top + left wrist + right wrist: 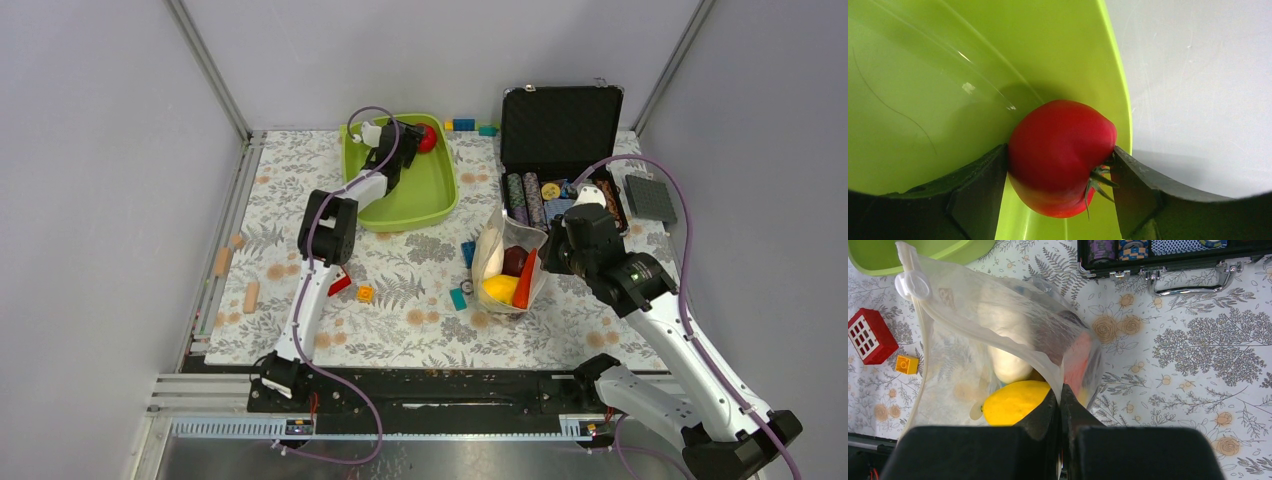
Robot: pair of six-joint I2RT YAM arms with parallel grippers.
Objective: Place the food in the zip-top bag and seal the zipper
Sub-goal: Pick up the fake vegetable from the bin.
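My left gripper [412, 143] reaches into the back right corner of the lime-green tray [425, 200] and is shut on a red toy tomato [1060, 152], which also shows in the top view [428, 139]; both fingers touch its sides. My right gripper [1060, 392] is shut on the rim of the clear zip-top bag [998, 325], holding its mouth open. The bag [500, 250] stands mid-table. Inside it lie a yellow piece [1015, 402], a white piece [1008, 367], a maroon piece [514, 262] and an orange-red piece [526, 278]. The zipper strip [923, 335] runs along the bag's left rim.
An open black case [560, 130] with striped poker chips [528, 198] stands behind the bag. Small blocks lie around: a red one [870, 336], an orange one [907, 364], teal and blue ones [458, 297]. Wooden pegs [251, 296] lie at the left edge. A dark plate [650, 198] lies at the back right.
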